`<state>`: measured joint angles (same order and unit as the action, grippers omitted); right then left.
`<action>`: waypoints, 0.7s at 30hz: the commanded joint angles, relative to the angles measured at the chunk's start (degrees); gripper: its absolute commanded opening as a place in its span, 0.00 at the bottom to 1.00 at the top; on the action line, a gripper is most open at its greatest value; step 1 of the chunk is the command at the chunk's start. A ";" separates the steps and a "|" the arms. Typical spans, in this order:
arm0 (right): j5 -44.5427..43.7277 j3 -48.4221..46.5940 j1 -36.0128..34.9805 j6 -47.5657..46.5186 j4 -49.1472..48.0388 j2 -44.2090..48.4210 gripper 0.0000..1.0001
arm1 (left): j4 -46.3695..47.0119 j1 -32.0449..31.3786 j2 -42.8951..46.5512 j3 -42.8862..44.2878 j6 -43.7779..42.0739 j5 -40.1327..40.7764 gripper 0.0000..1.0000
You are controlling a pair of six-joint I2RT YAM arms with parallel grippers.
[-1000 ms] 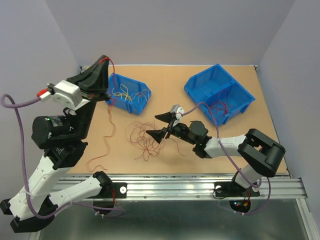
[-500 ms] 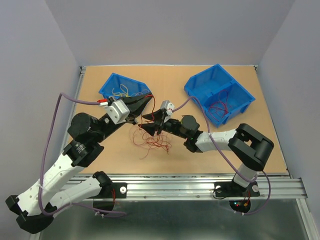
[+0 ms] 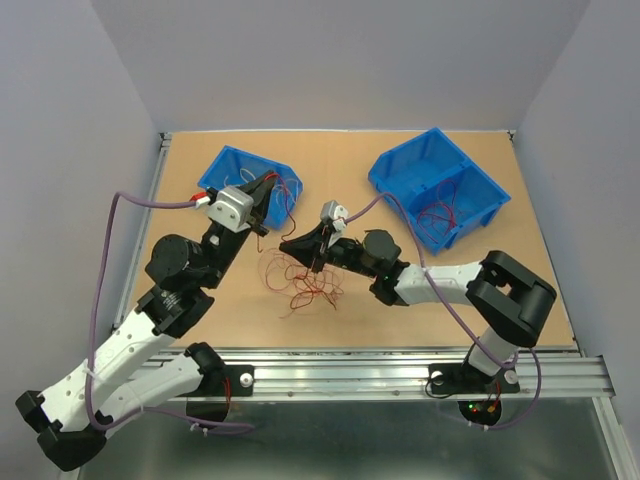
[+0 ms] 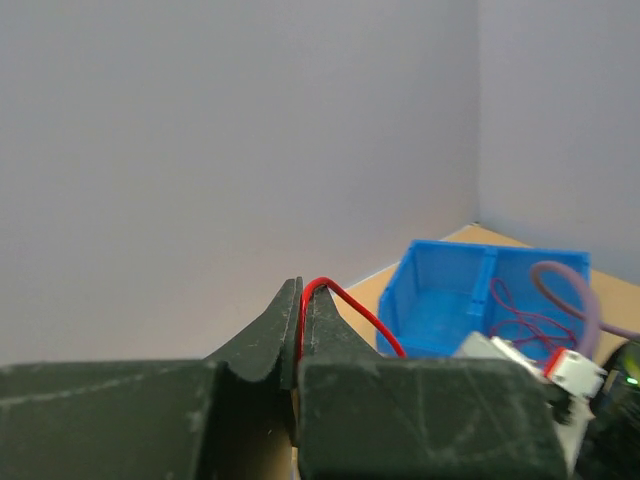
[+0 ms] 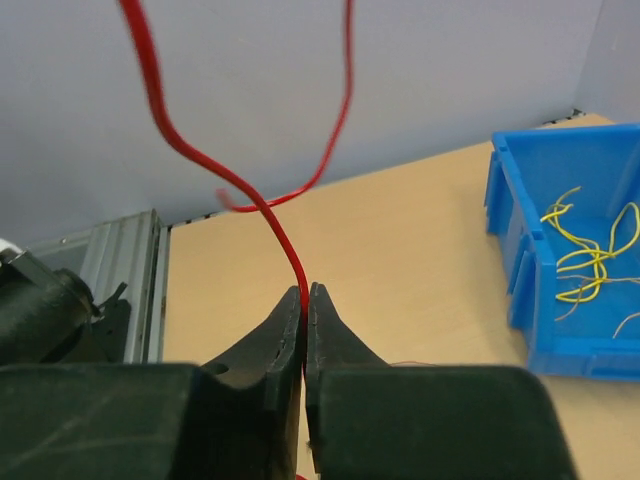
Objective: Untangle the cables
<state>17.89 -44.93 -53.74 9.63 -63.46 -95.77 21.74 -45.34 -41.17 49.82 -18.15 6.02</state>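
Left gripper point(image 4: 303, 300): fingers pinched tight on a red cable point(image 4: 362, 313), over the blue bin point(image 3: 260, 158). Right gripper point(image 5: 304, 300): fingers closed on a red strand point(image 5: 152, 90) rising from the tips. The tangle point(image 3: 300, 280) lies just beneath the right fingers on the table point(image 3: 340, 170), well inside its edges.

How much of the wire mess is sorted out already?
Some looks done: yellow cables lie in the left blue bin, red cables in the right blue bin. In hand: the left gripper and the right gripper each pinch a red strand. Left to do: the curly tangle on the table.
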 commanded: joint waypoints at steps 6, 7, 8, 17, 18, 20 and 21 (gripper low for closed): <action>5.39 3.70 -0.49 -1.01 10.81 10.94 0.01 | 8.41 1.22 -1.55 -1.83 -0.75 15.16 0.00; 6.01 4.23 -0.49 -0.84 11.25 13.56 0.01 | 8.67 1.48 -1.81 -2.18 -0.74 15.07 0.00; 6.71 5.45 -0.49 -0.49 11.60 14.63 0.01 | 9.11 1.83 -2.25 -2.45 -0.83 15.16 0.00; 15.43 5.21 -0.76 5.57 13.27 27.63 0.01 | 9.65 8.86 -21.37 -0.79 1.80 8.06 0.00; 14.12 3.20 -0.84 5.75 13.97 28.69 0.01 | 8.25 9.30 -23.24 -0.08 1.80 7.52 0.00; 11.11 -0.06 -0.84 4.79 16.16 30.11 0.01 | 7.62 9.57 -26.06 1.24 1.98 6.38 0.00; 6.42 -1.55 -0.84 4.18 18.70 31.42 0.01 | 7.53 9.57 -27.81 1.24 2.07 5.76 0.00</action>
<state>30.09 -39.24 -54.11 13.72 -48.45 -67.90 29.43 -36.18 -65.69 48.66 -17.43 15.25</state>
